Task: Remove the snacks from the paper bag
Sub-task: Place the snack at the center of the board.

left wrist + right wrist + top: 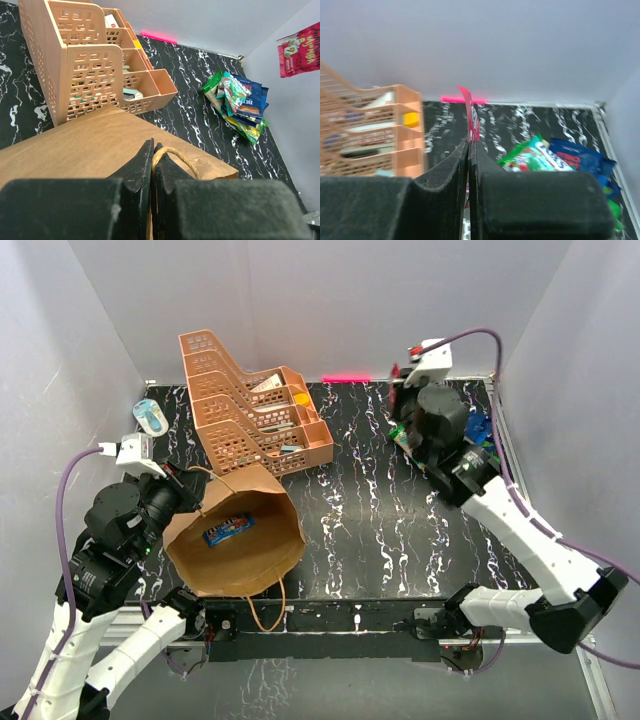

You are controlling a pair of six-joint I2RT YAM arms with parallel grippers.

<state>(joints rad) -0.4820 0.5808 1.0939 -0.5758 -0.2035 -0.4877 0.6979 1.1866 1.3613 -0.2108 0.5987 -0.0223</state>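
Observation:
The brown paper bag [250,560] lies tipped at the front left, its mouth facing up toward the overhead camera. One blue snack packet [228,528] rests inside it. My left gripper [152,150] is shut on the bag's twine handle [180,156], above the bag's flat side [85,145]. My right gripper [469,142] is shut on a red snack packet [472,117], held in the air at the back right [395,371]. Below it lies a pile of snacks [240,102] on the table, with a green packet [535,155] and a blue chip bag [580,157] showing.
An orange mesh tiered rack [250,405] with small oddments stands at the back left, close behind the bag. A pink strip [345,378] lies along the back wall. A blue-and-white object [152,417] sits at the far left. Grey walls enclose the black marbled table [380,530].

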